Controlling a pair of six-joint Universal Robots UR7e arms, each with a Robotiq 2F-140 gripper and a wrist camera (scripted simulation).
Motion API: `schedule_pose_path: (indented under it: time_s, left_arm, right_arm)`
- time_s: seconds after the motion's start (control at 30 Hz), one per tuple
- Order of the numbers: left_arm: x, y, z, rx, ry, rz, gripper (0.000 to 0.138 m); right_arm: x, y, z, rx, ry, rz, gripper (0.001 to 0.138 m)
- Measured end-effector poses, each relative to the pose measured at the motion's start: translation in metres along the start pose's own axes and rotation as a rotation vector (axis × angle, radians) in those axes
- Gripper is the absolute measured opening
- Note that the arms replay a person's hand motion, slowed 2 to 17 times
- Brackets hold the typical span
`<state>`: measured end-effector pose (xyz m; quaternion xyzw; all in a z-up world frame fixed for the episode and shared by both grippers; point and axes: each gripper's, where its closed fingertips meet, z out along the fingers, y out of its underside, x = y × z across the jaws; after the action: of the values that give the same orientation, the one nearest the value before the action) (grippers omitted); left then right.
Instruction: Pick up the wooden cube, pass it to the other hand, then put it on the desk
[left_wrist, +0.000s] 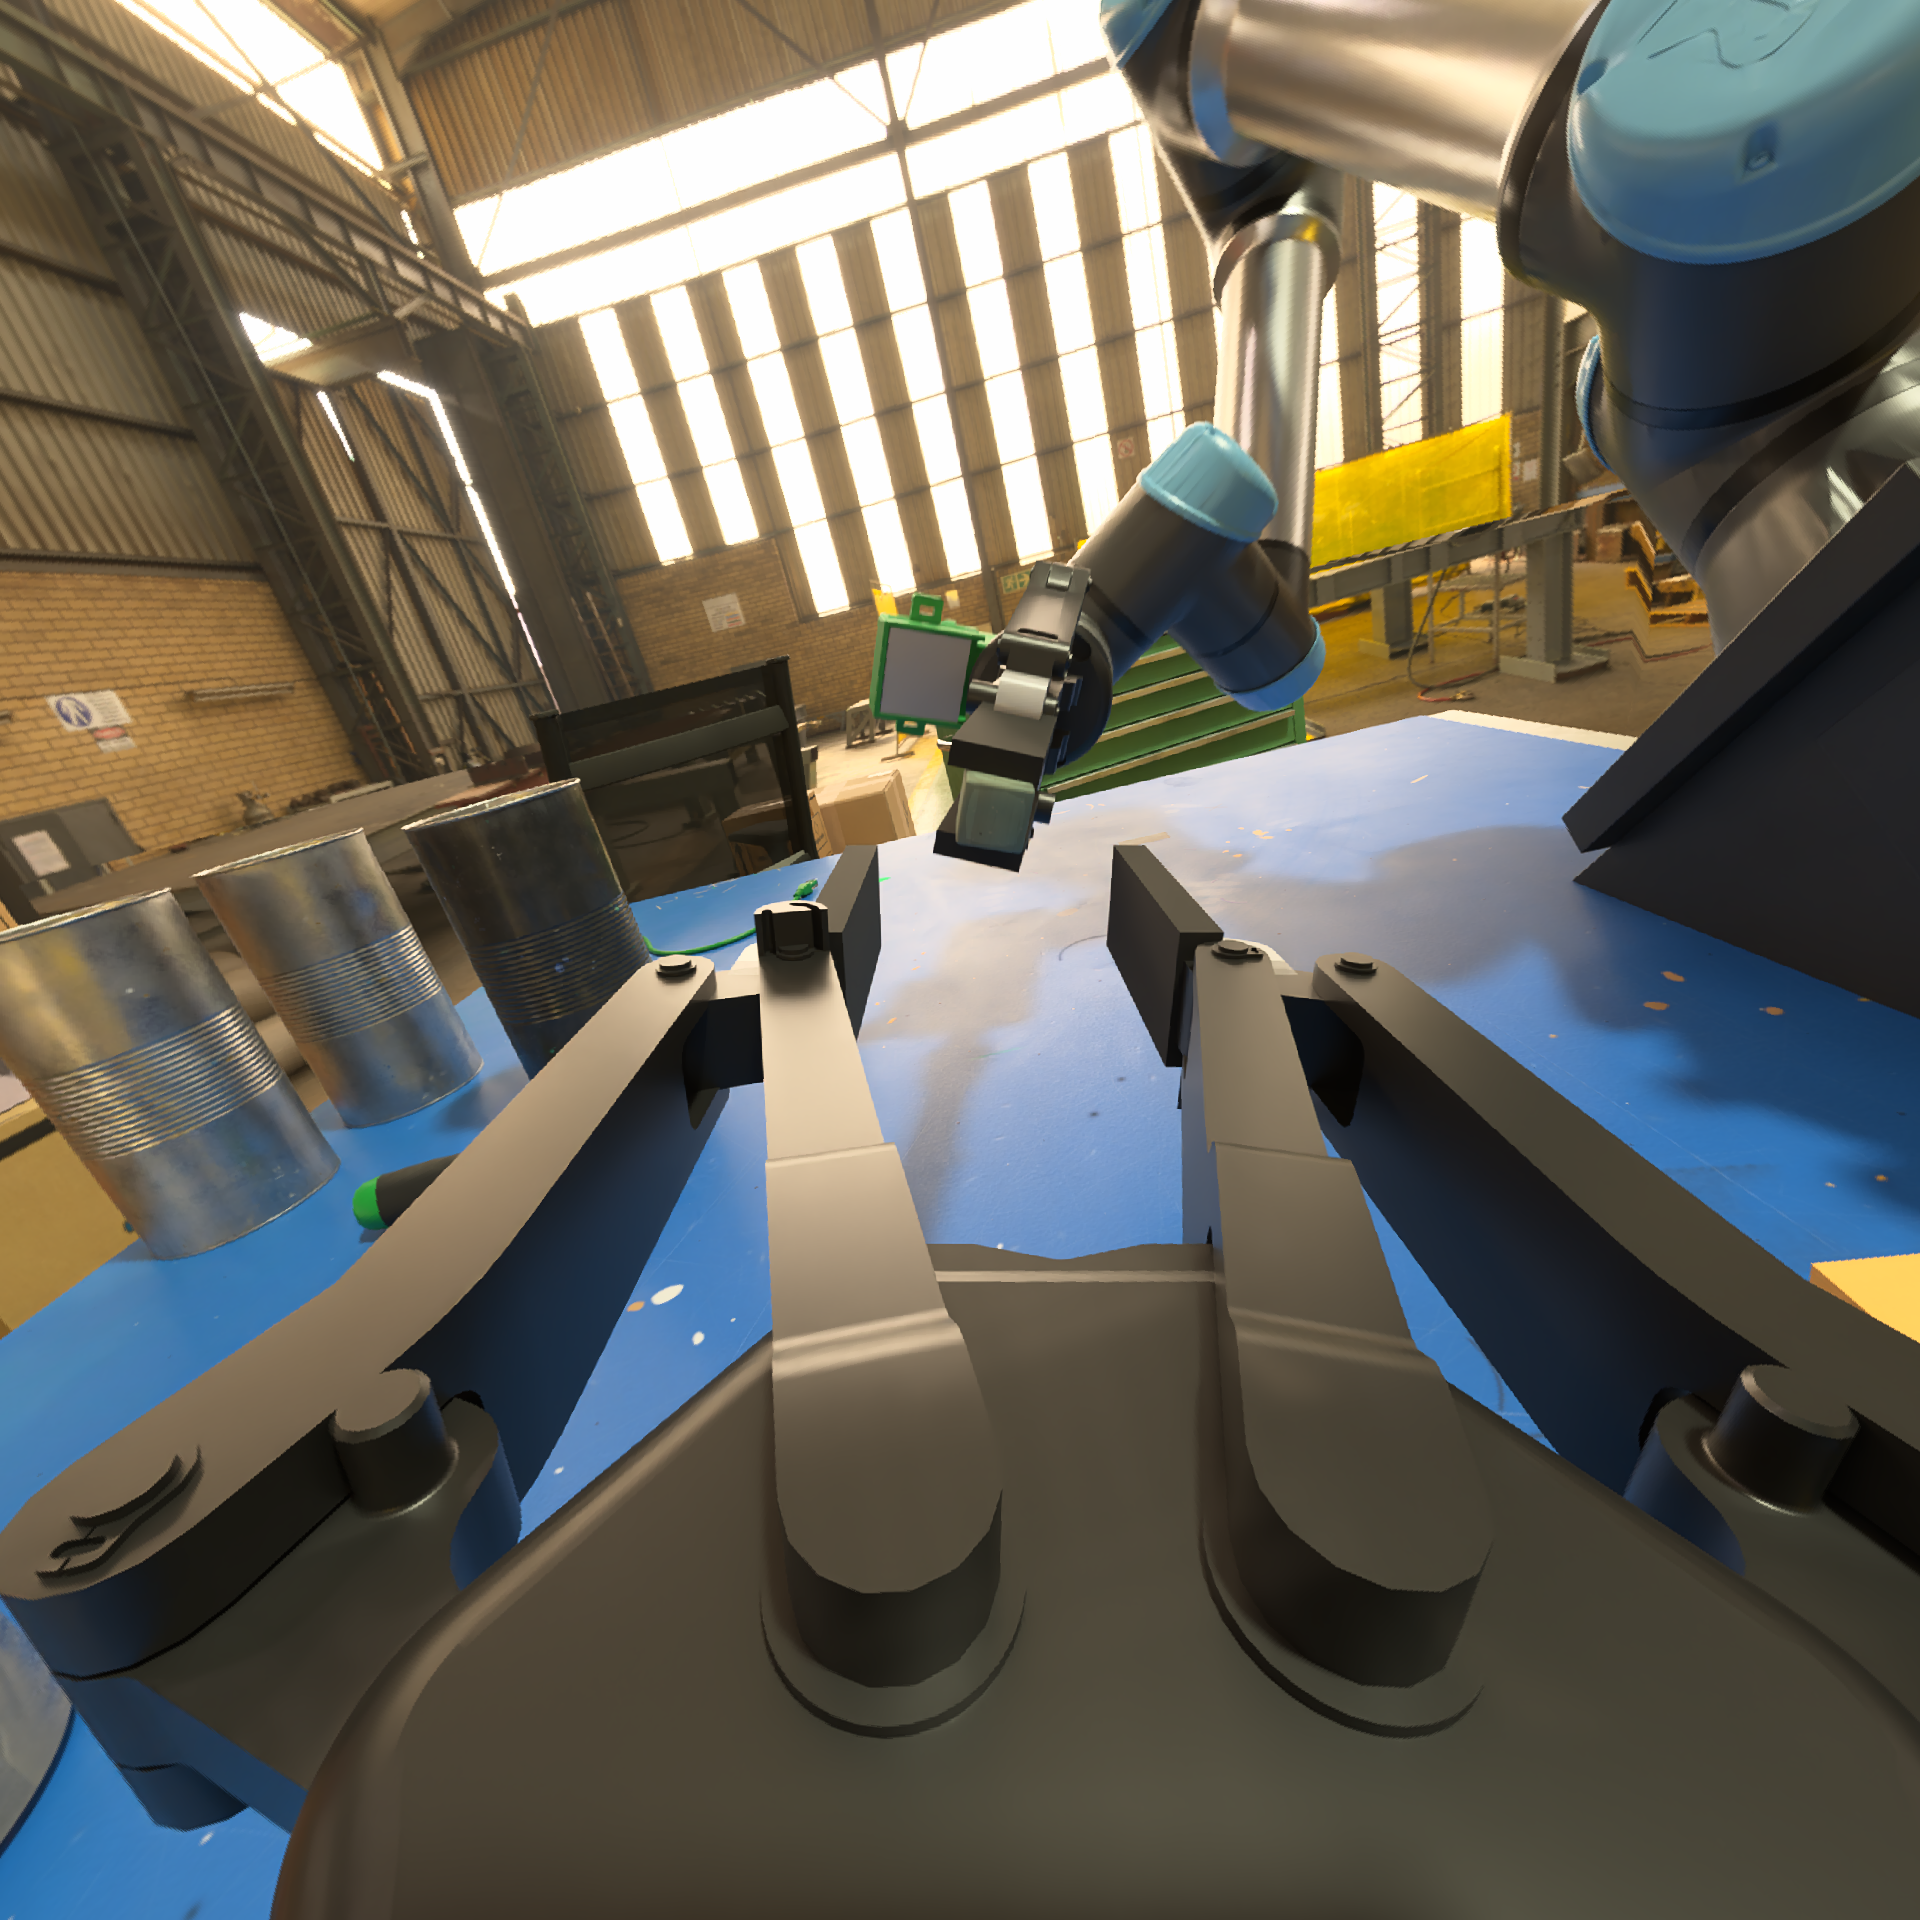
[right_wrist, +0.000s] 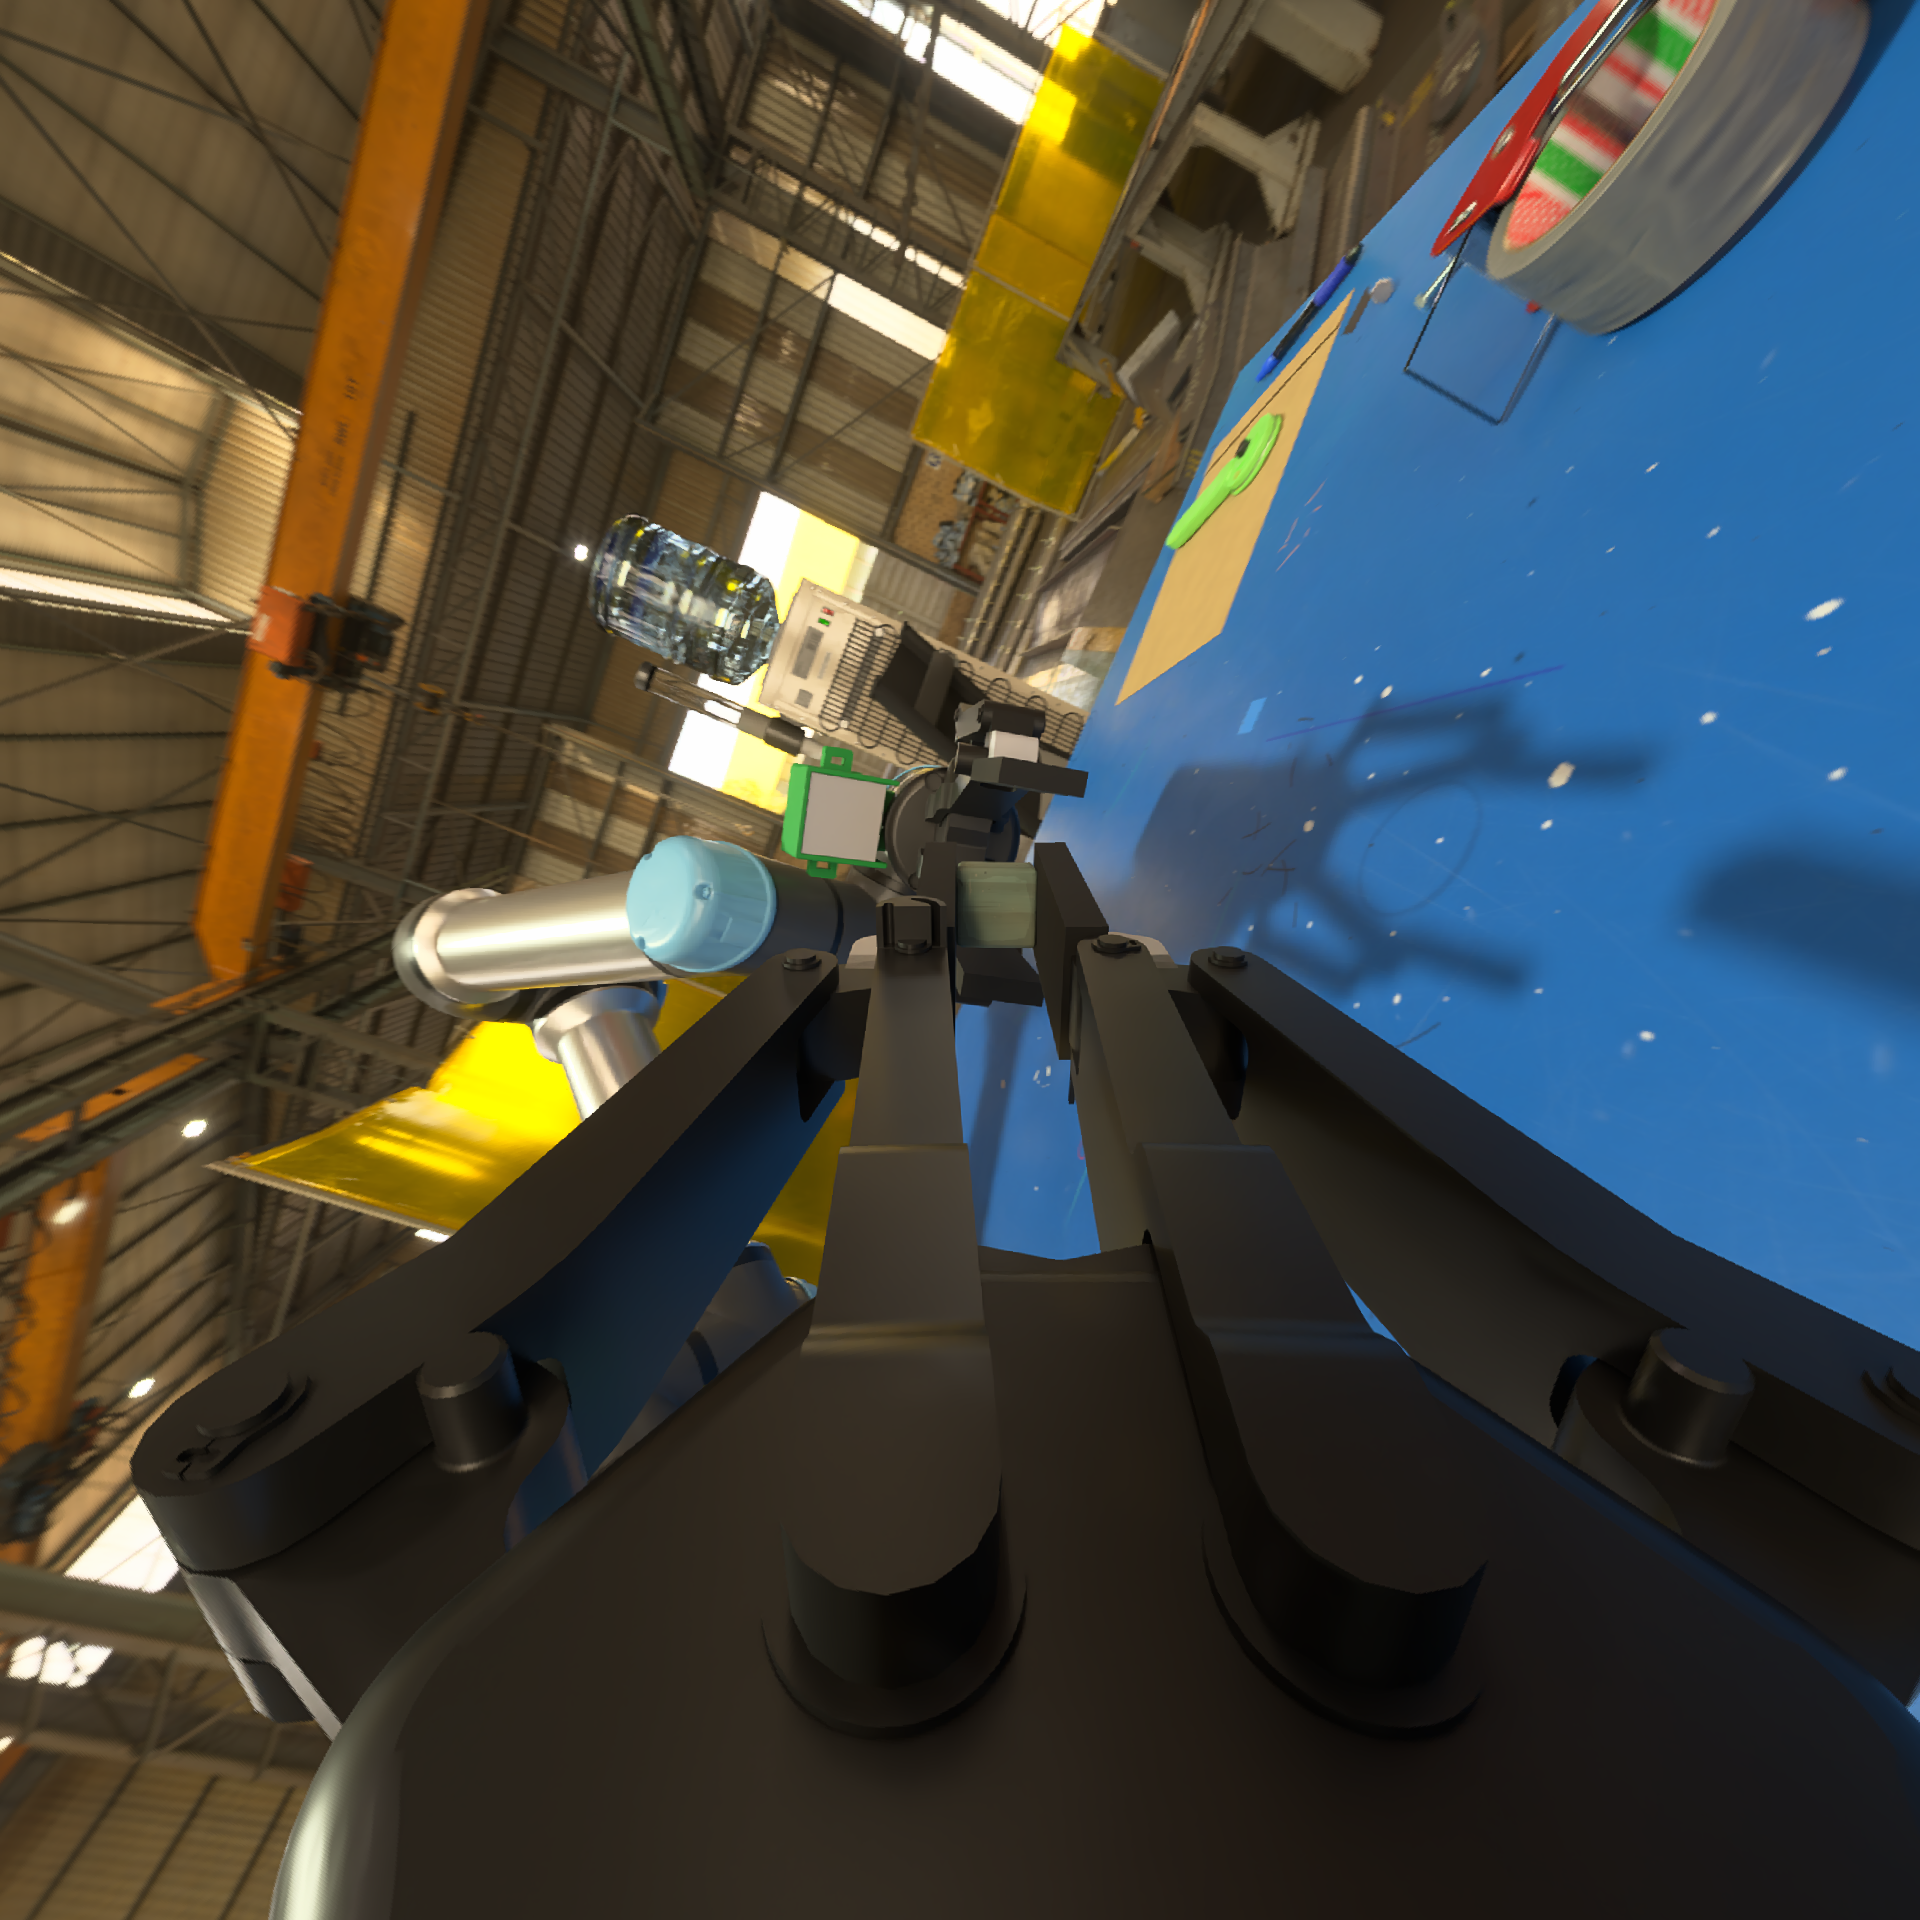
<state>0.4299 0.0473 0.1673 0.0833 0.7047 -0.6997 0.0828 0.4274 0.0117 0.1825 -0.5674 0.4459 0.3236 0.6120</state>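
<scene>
The wooden cube (right_wrist: 995, 902) is pale grey-green and sits clamped between the pads of my right gripper (right_wrist: 992, 914), which is shut on it. In the left wrist view the cube (left_wrist: 992, 816) hangs in the right gripper (left_wrist: 987, 831) a little above the blue desk (left_wrist: 1039, 1091), just beyond and slightly above my left fingertips. My left gripper (left_wrist: 992, 930) is open and empty, its pads wide apart and pointing at the cube. It also shows in the right wrist view (right_wrist: 977, 743), facing the cube with its jaws apart.
Three metal cans (left_wrist: 332, 977) stand at the desk's left, with a green-tipped tool (left_wrist: 379, 1200) beside them. The right arm's dark base (left_wrist: 1766, 810) is on the right. A tape roll (right_wrist: 1662, 166), red scissors (right_wrist: 1512, 145), blue pen (right_wrist: 1304, 317), cardboard sheet (right_wrist: 1216, 582) and plastic bottle (right_wrist: 681, 603) are farther off.
</scene>
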Motion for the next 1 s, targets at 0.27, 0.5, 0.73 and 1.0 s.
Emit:
schedule_pose_path:
  time_s: [0.27,0.5,0.73,1.0]
  left_arm:
    - [-0.003,0.002,0.002,-0.006,-0.010,-0.037,0.068]
    - [-0.004,0.004,0.005,-0.008,-0.013,-0.074,0.077]
    - [-0.004,0.006,0.008,-0.011,-0.008,-0.106,0.082]
    - [-0.003,0.008,0.011,-0.021,0.000,-0.127,0.086]
  right_arm:
    - [-0.003,-0.015,-0.040,0.023,0.180,-0.092,0.020]
    - [-0.001,-0.033,-0.088,0.043,0.411,-0.185,0.020]
    - [0.005,-0.056,-0.148,0.060,0.686,-0.264,0.020]
    - [0.017,-0.079,-0.225,0.058,1.014,-0.302,0.020]
